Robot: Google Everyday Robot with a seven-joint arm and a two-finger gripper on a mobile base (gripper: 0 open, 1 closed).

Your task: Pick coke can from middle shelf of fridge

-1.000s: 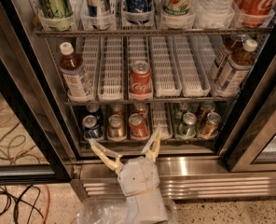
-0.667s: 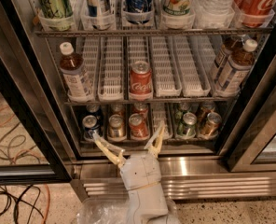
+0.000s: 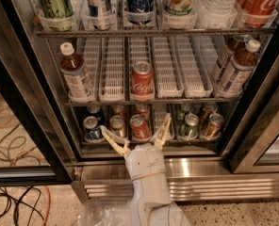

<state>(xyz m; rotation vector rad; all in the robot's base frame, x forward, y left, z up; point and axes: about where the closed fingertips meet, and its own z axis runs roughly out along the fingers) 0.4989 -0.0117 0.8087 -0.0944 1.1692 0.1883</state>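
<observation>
As it stands upright at the front of the middle shelf's [image 3: 167, 74] centre lane, the coke can [image 3: 142, 80] shows in full, with tea bottles [image 3: 76, 76] at both shelf ends. The gripper [image 3: 135, 122] sits below it, fingers spread wide and holding nothing, partly covering the bottom-rack cans [image 3: 190, 126]. The top-rack bottles [image 3: 54, 4] are cut off at the upper edge, and the front right-hand tea bottle hides part of the one behind it.

The coke can [image 3: 142, 81] is red with white writing and a silver top. The trays [image 3: 167, 69] on the middle shelf [image 3: 106, 102] are white with slots. The white gripper [image 3: 135, 125], its cream fingers apart, is low by the shiny grey fridge [image 3: 186, 167].
</observation>
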